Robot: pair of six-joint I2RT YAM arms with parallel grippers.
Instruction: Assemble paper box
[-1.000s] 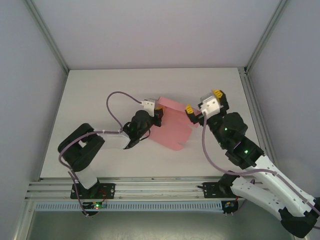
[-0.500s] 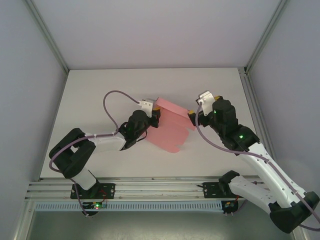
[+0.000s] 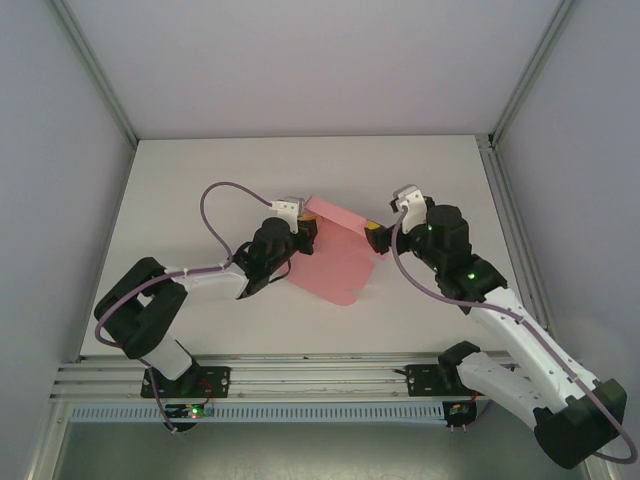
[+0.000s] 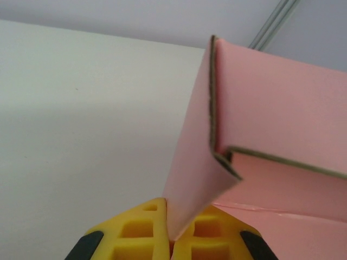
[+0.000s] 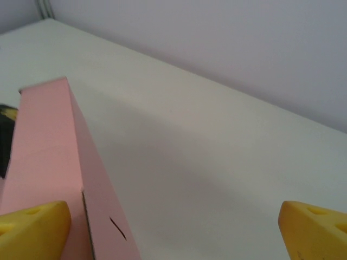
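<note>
Pink thin-card paper box [image 3: 338, 258], centre of white table [image 3: 200, 190].
Flap clamped in left gripper [image 4: 169, 230], arm low; right gripper [image 3: 378, 236] spread wide, finger beside box end.

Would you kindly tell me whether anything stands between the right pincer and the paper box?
Nothing visible does. The right pincer is open at the right edge of the paper box, one yellow finger beside the pink card. The left pincer is shut on a flap at the opposite side.

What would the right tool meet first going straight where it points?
Likely the paper box: its pink panel stands beside one finger of the open right tool; otherwise the table, depth unclear.
</note>
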